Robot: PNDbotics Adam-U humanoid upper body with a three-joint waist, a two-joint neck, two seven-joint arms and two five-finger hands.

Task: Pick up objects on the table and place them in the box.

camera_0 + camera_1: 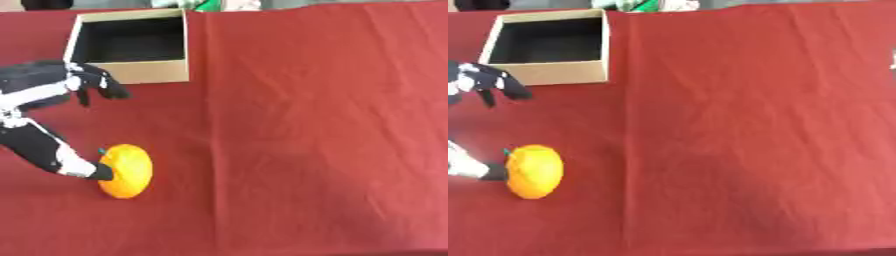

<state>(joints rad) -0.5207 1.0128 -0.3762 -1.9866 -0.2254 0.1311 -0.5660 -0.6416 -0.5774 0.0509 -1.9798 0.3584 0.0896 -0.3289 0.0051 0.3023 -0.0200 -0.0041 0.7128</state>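
Note:
An orange round fruit [128, 172] with a small green stem lies on the red cloth at the lower left. My left hand [39, 91] reaches in from the left edge and is spread open. Its fingers [107, 87] hang just in front of the box's near wall. Its thumb [79, 168] points down-right, and the tip touches the fruit's left side. The cardboard box [140, 71] with a dark inside stands open at the upper left, and nothing shows in it. Only a bit of my right hand appears, at the right edge of the right eye's view.
The red cloth [324, 140] covers the whole table, with a fold line running down its middle. Green and white things [206, 4] show at the far edge behind the box.

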